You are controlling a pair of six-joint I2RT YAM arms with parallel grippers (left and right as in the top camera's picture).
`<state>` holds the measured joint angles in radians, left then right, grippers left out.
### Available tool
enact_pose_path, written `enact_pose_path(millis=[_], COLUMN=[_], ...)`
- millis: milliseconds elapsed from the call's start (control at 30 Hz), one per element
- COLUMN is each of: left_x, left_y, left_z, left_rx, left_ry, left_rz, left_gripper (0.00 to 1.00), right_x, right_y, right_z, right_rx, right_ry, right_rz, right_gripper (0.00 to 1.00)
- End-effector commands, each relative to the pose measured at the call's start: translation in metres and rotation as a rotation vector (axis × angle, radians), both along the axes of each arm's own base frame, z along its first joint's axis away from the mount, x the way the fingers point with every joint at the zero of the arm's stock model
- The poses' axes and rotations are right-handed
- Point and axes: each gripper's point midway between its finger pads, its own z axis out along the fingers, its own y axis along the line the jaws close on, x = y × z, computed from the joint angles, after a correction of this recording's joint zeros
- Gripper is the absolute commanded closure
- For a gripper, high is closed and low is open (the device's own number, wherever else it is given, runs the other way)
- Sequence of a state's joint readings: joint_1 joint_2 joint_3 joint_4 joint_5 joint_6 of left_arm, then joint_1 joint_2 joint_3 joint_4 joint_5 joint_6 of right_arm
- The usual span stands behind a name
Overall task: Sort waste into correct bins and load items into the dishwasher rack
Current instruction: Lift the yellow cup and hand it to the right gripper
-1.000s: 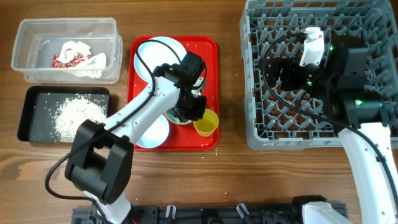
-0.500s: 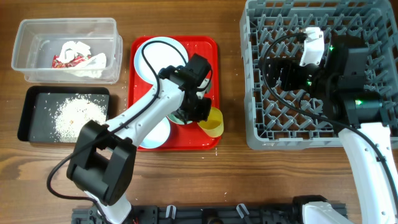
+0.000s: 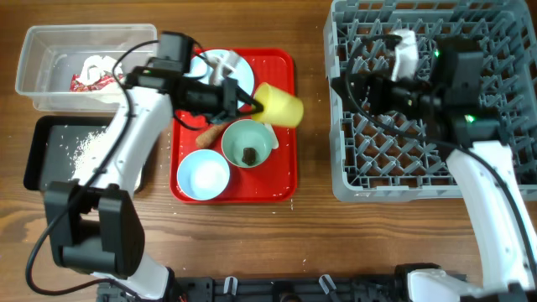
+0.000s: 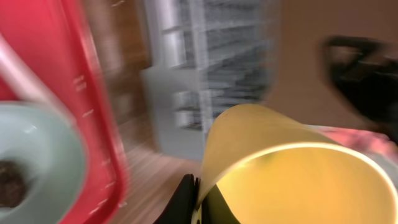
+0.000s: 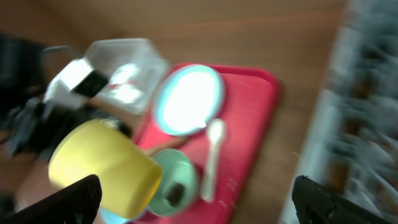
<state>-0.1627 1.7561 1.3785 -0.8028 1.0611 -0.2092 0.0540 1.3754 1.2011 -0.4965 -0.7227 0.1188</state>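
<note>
Yellow cup [image 3: 281, 105]: held in the air over the upper right part of the red tray [image 3: 281, 178], lying on its side with its mouth facing the arm that holds it.
Left gripper [image 3: 249, 103]: its fingers are closed on the cup's wall at the rim. The left wrist view shows two dark fingertips [image 4: 186, 198], one on each side of the lip. This rim pinch probably explains why the cup hangs sideways.
Tray contents: a teal bowl [image 3: 235, 134] holds a small brown lump [image 3: 250, 154]. A light blue bowl [image 3: 204, 174] sits beside it, an orange carrot-like piece [image 3: 210, 134] lies just left, and a pale blue plate [image 3: 235, 65] with a white spoon [image 5: 211, 155] sits behind.
Dishwasher rack [image 3: 403, 172]: to the right of the tray and well apart from the cup. No dishes show in it.
Right gripper [image 5: 196, 180]: spread wide and empty, hanging over the rack's left side and facing the cup, likely ready to receive it.
Bins: the clear tub [image 3: 42, 80] holds paper and red scraps, and the black tray [image 3: 42, 164] holds rice.
Risk: the thin rim hold may slip.
</note>
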Motion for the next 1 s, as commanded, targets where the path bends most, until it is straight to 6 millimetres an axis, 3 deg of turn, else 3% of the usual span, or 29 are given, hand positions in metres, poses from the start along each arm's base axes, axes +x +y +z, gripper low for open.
enact_pose_path(millis=[0,167,500,767,967], left_x=[-0.008,-0.003,-0.001,-0.002,-0.002], left_y=[0.004,0.018,0.018,0.017,0.016], left_z=[0.069,0.080,0.080,0.080,0.080], left_rx=[-0.346,-0.401,-0.399,-0.399,-0.399], left_ry=[-0.067,-0.067,-0.076,-0.071,-0.070], left_rz=[-0.101,-0.084,-0.083,-0.083,-0.086], left_gripper=[0.96,0.96,0.96,0.96,0.96], right_x=[-0.019,-0.018,-0.048,-0.054,-0.053], right_y=[0.041,0.067,0.130,0.150,0.150], right_z=[0.028,0.035,0.036,0.042,0.046], right_rx=[0.212,0.369,0.363,0.360,0.363], right_ry=[-0.091,-0.082,-0.122,-0.154,-0.176], right_rz=[0.341,0.512,0.677,0.701,0.704], right_gripper=[0.00,0.01,0.09,0.29,0.53])
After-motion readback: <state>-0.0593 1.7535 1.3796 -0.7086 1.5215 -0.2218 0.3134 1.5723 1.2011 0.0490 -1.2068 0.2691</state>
